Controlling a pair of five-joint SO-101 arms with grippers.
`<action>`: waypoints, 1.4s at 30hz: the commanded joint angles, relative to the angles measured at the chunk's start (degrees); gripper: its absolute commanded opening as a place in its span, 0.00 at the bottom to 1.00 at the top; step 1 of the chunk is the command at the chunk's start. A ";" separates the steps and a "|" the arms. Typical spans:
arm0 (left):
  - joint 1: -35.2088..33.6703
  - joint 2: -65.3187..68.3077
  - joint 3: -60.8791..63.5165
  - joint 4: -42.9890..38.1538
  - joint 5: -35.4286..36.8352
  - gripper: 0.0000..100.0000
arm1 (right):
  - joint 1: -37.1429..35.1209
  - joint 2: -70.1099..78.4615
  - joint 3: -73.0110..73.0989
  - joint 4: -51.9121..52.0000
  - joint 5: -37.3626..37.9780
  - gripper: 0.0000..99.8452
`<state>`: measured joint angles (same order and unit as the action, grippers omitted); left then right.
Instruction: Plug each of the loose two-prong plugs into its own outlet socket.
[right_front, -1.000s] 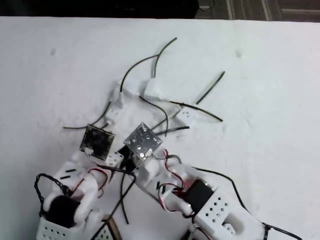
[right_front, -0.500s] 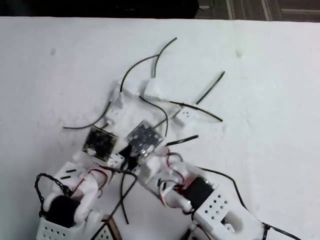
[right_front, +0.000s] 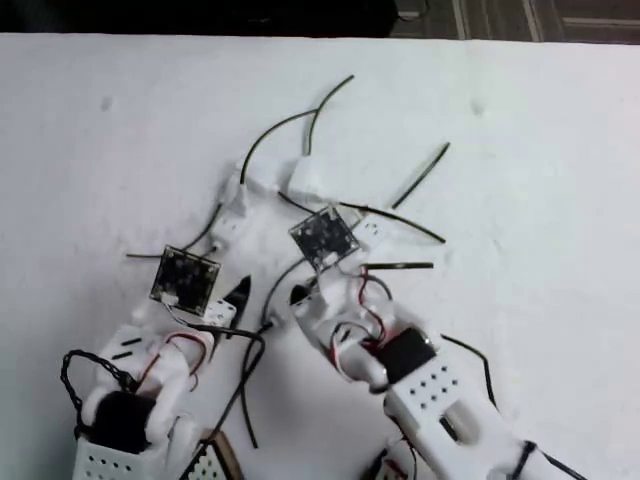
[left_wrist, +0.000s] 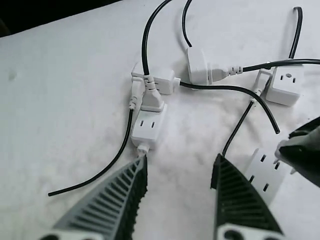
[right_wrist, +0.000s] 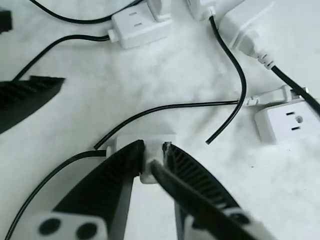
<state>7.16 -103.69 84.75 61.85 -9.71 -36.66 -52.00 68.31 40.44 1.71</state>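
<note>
My right gripper (right_wrist: 154, 150) is pressed in on a small white plug (right_wrist: 142, 137), pinching it just above a white outlet block on the table (right_front: 520, 120). One thin black cord (right_wrist: 175, 107) has its bare end by the block's side and curves over to the strain relief of a white plug at a white outlet (right_wrist: 290, 120) lying near by, face up, with three holes. My left gripper (left_wrist: 179, 172) hangs spread, nothing between its ribbed fingers (left_wrist: 125, 192), low over the cloth. Just past one fingertip lies a white socket (left_wrist: 148, 125) with two slots facing up and unfilled; its short tail almost touches that fingertip. At the socket's far end, touching it, sits a white plug (left_wrist: 155, 82) with a black cord rising out of it, and a second plug (left_wrist: 197, 67) rests a little apart. From that cluster a loose cord arcs across the table to a bare end. In the left wrist view the block shows pairs of slots, with my right arm's dark fingertip against it. Any print on the white housings is too small to tell.
</note>
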 joint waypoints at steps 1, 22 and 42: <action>-0.57 -0.66 -2.11 -0.88 -0.70 0.22 | 1.36 5.85 -3.08 -4.70 0.62 0.02; -1.71 -0.66 -2.02 -0.53 -0.97 0.22 | 4.00 13.85 -2.90 -11.21 0.70 0.02; -1.71 -0.66 -2.02 -0.53 -0.97 0.22 | 3.91 13.93 -2.64 -7.69 0.70 0.02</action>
<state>6.02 -103.69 84.75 61.85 -10.15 -33.23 -38.20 67.96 31.47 1.71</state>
